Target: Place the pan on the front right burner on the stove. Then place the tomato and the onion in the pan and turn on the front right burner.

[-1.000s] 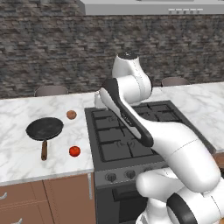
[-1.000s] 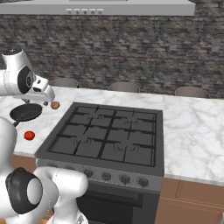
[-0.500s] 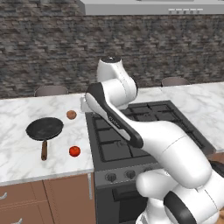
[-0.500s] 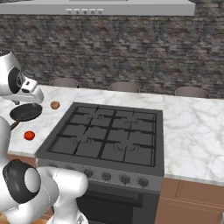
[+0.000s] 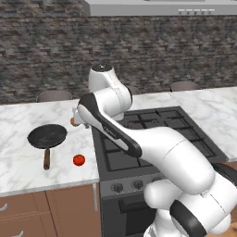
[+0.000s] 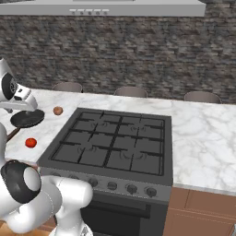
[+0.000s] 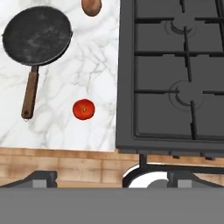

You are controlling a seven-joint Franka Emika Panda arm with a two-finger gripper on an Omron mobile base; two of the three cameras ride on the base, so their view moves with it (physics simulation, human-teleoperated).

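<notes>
**Item 1: the pan** [image 7: 37,35]. Up and to the left of my fingers in the hand view. It sits flat on the marble counter [image 7: 100,65], with its wooden handle pointing back toward the counter's front edge. It has not moved in the last second.

**Item 2: the tomato** [image 7: 83,109]. Left of my centre line and the thing nearest to me. It lies on the counter well clear of the pan and has not moved.

**Item 3: the onion** [image 7: 91,6]. Far ahead and slightly left, cut by the top edge of the hand view, just beside the pan's rim. It has not moved.

**Item 4: my gripper** [image 7: 113,177]. The fingers are spread wide with nothing between them. Over the last second my arm has swung left, off the cooktop and toward the counter. I judge this to be the approach for picking up the pan, so no step of the task is done yet.

**Item 5: the stove** [image 7: 170,65]. To my right, with bare grates.

**Item 6: the front right burner** [image 6: 143,161]. Far to my right and nothing on it.

**View notes.**
- The hand view shows the whole pan from above, handle and all.
- In the left base view my own arm covers most of the onion [image 5: 73,121].
- The right base view shows my hand high above the pan [image 6: 27,119], not touching it. It also shows the whole cooktop.
</notes>
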